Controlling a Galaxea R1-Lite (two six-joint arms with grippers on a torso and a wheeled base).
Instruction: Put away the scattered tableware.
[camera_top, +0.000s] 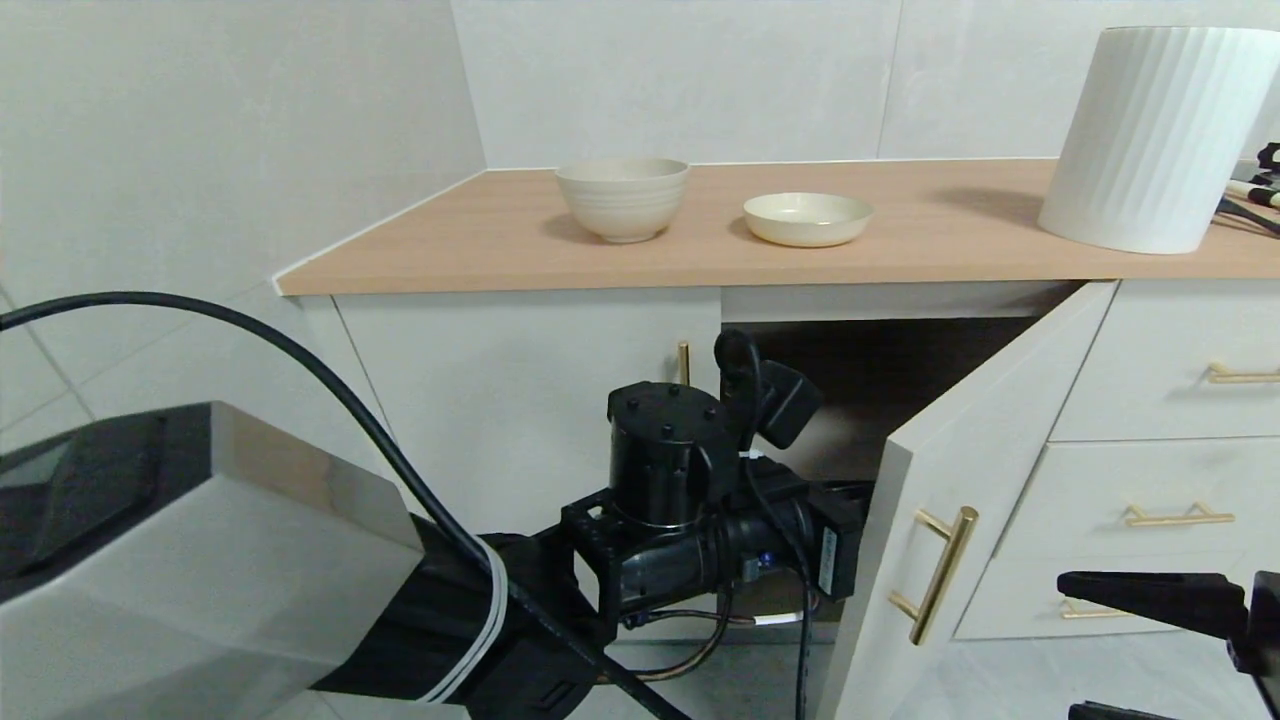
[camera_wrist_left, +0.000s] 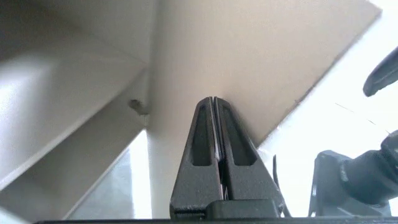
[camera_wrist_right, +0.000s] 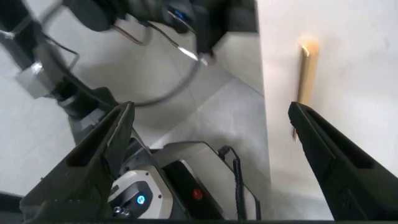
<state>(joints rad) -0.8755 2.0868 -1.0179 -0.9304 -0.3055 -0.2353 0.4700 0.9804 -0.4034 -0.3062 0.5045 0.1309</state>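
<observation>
On the wooden countertop (camera_top: 480, 240) stand a cream ribbed bowl (camera_top: 622, 198) and, to its right, a shallow cream dish (camera_top: 808, 218). Below them a white cabinet door (camera_top: 960, 480) with a gold handle (camera_top: 940, 575) stands open. My left arm (camera_top: 690, 500) is low in front of the open cabinet. Its gripper (camera_wrist_left: 213, 102) is shut on nothing, its tips up against the door's inner face (camera_wrist_left: 261, 56). My right gripper (camera_top: 1065, 645) (camera_wrist_right: 211, 111) hangs open and empty low at the right, outside the door, near the gold handle (camera_wrist_right: 305, 68).
A tall white ribbed container (camera_top: 1160, 135) stands at the counter's right end, with dark utensils (camera_top: 1255, 195) beyond it. White drawers with gold handles (camera_top: 1240, 375) lie right of the open door. The cabinet's inside (camera_top: 880, 370) is dark. A black cable (camera_top: 300, 360) crosses my left arm.
</observation>
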